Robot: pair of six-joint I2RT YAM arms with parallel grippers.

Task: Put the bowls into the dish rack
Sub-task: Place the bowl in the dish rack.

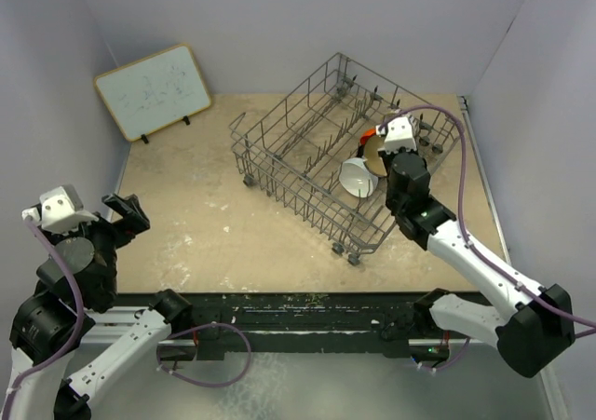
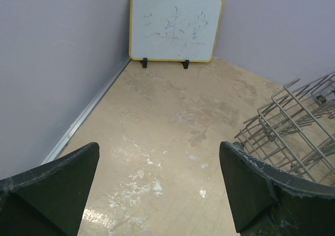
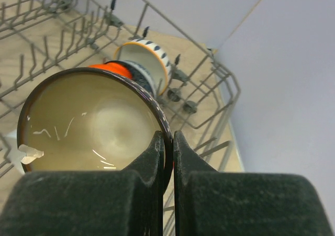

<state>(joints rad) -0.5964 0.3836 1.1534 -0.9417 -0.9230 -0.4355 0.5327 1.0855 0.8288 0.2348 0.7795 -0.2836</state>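
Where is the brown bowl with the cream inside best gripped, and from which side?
By its rim, edge-on. The brown bowl is tilted up on edge, so its thin wall fits between two fingers, one inside, one outside. Come from the side away from the orange-red bowl close behind it. The right gripper is shut on the rim in just this way.

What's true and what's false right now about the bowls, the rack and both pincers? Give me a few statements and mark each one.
1. The right pincer is shut on the rim of the brown bowl. True.
2. The left pincer holds a bowl. False: it is open and empty, over bare table.
3. The white bowl lies on the table outside the dish rack. False: it sits inside the rack.
4. A whiteboard stands in the far left corner. True.
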